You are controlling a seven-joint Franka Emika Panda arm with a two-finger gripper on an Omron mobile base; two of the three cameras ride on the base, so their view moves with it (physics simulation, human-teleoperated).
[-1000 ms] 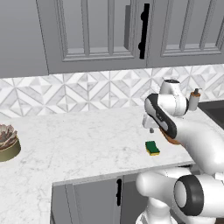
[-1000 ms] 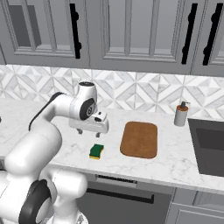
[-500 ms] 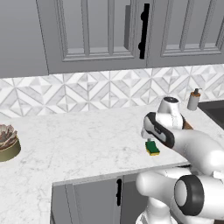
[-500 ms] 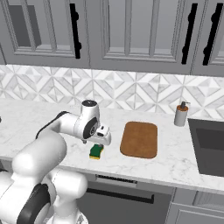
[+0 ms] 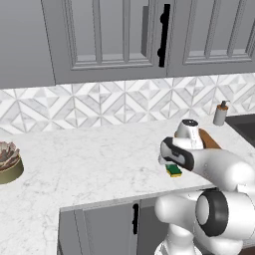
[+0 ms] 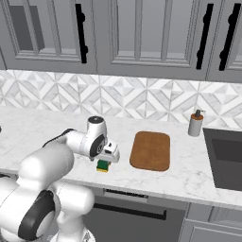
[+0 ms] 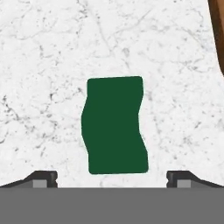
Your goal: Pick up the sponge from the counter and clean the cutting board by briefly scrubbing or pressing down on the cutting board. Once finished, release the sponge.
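White marble with faint grey veining runs along the counter (image 6: 56, 130) under grey cabinets and a patterned tile backsplash (image 6: 142, 97), and everything worth watching sits close to the cutting board (image 6: 151, 150). That orange-brown board lies flat on the marble, with a small soap bottle (image 6: 195, 124) standing behind its far right corner and a dark sink (image 6: 227, 158) just past that. To the board's left, near the front edge of the counter, rests the sponge (image 6: 102, 165), green side up with a sliver of yellow showing beneath; it is apart from the board, with bare marble between them. The gripper (image 6: 108, 158) hangs directly over the sponge, pointing down at it, the white arm bent low across the counter. From the hand view, the sponge (image 7: 114, 126) lies lengthwise between the two dark fingertips (image 7: 43, 178), which stand spread wide to either side of it without touching it, so the jaws are fully parted and hold nothing. A strip of the board (image 7: 218, 30) shows at that view's upper right edge. Far to the board's left, a potted succulent (image 5: 7, 162) sits on the marble.
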